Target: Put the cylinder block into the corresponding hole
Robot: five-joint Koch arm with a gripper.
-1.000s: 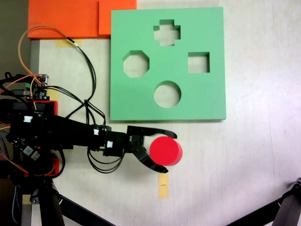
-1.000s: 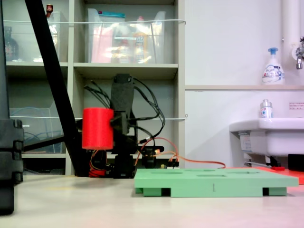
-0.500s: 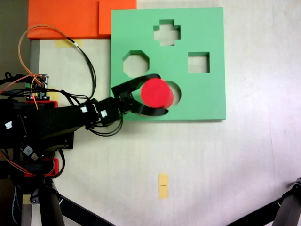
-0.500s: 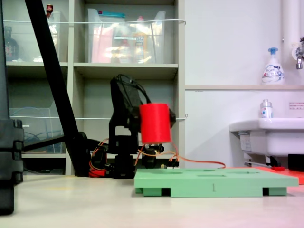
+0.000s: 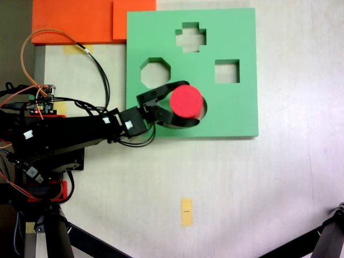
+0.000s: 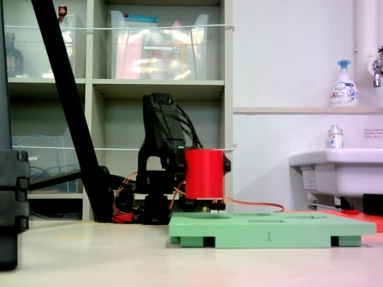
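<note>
While raised, the cylinder block (image 5: pixel 186 101) sits clamped (upright) inside the gripper (image 5: pixel 200 102).

Red cylinder block (image 5: pixel 186 101) clasped in the black pincer (image 5: pixel 189 104), covering most of the round hole (image 5: pixel 202 110) in the green foam board (image 5: pixel 236 107), orange sheets (image 5: pixel 75 20) far left, pale worktop (image 5: pixel 269 188)

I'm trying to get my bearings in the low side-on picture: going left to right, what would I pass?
Black slanting pole → black robot arm → red cylinder block held above the green board → white sink with a soap bottle on the ledge above.
</note>
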